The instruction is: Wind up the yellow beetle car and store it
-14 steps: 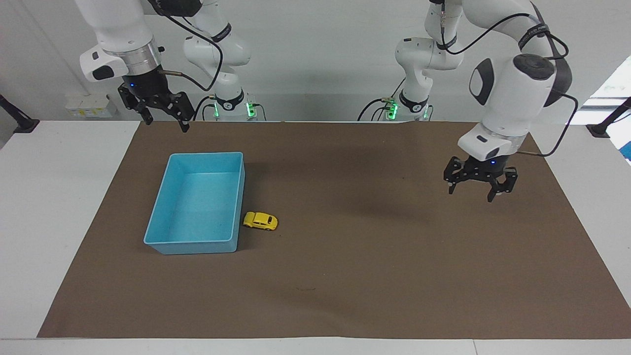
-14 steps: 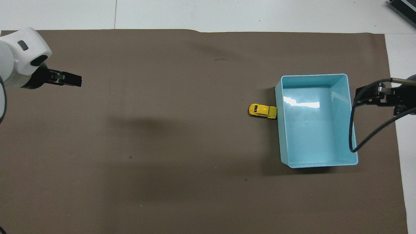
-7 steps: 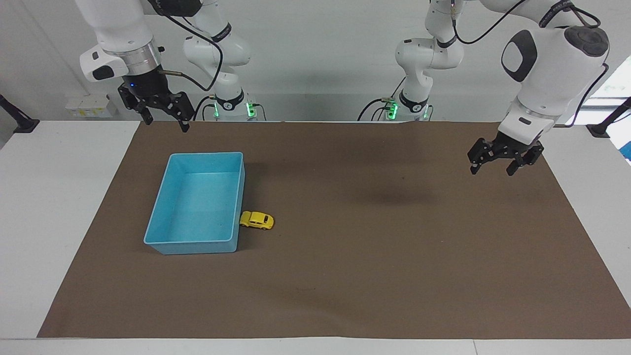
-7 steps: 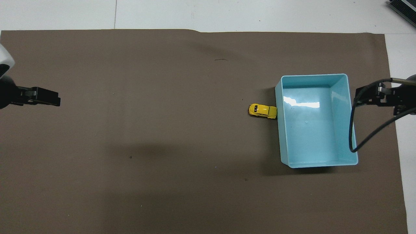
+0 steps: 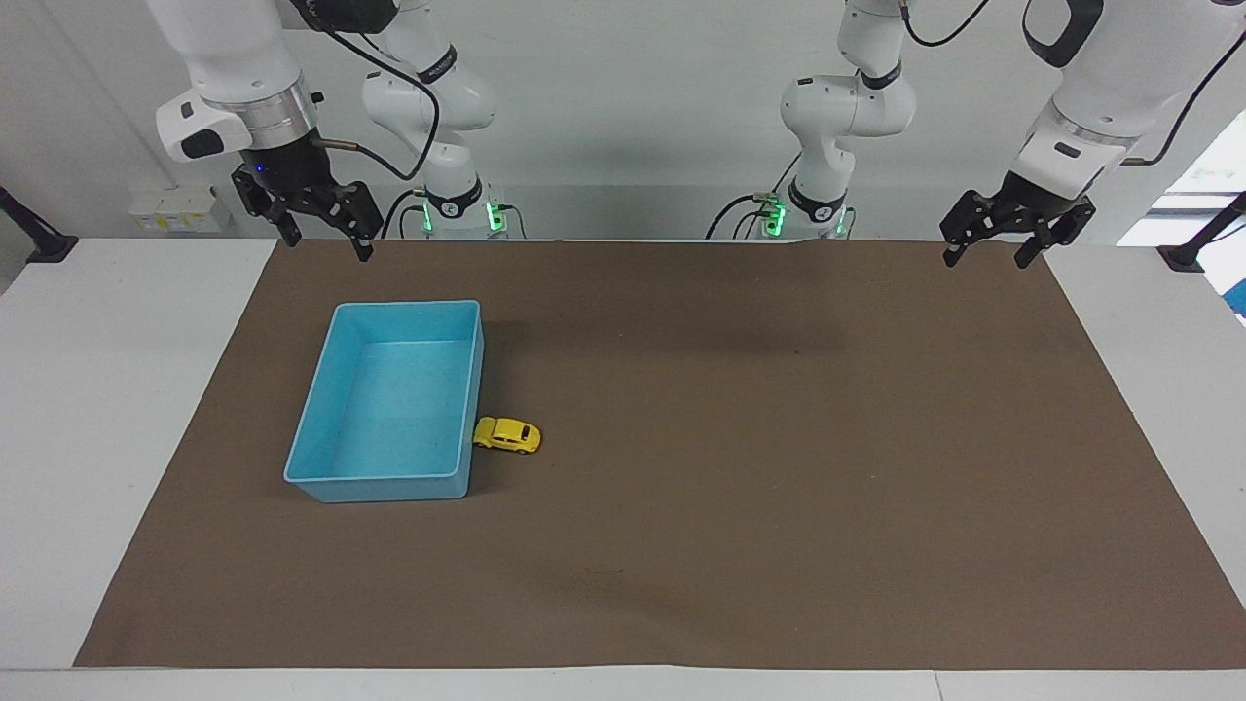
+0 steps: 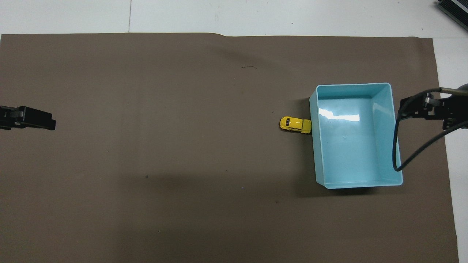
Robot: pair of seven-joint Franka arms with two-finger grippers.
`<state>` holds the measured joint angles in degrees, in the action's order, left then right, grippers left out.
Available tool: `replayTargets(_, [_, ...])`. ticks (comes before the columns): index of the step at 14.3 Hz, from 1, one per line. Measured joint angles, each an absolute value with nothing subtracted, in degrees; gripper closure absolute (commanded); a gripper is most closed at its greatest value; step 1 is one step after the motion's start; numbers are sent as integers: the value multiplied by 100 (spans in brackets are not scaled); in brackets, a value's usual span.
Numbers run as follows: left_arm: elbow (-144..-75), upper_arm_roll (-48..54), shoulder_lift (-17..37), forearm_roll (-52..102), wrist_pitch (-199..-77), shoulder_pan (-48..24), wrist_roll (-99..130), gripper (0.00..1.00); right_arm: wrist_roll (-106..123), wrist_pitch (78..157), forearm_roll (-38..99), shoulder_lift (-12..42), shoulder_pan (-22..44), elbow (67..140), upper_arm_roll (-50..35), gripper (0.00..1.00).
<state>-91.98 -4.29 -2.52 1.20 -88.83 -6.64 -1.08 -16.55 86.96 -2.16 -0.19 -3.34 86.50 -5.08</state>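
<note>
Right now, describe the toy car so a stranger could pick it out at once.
Find the blue bin on the brown mat. Against its long wall, on the left arm's side, sits the yellow beetle car: tiny, rounded, bright yellow, the only toy there.

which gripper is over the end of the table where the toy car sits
The right gripper, hanging above the mat's edge by the blue bin and yellow car; the left gripper hangs over the other end.
</note>
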Motion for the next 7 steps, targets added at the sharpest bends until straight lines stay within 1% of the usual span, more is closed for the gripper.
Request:
replayTargets(3, [-9198, -437, -252, 120, -8883, -599, -108, 0, -1424, 8696, -193, -19, -282, 8649, -552, 0])
replayTargets(7, [-9198, -396, -252, 120, -8883, -599, -108, 0, 107, 8696, -153, -55, -52, 8649, -858, 0])
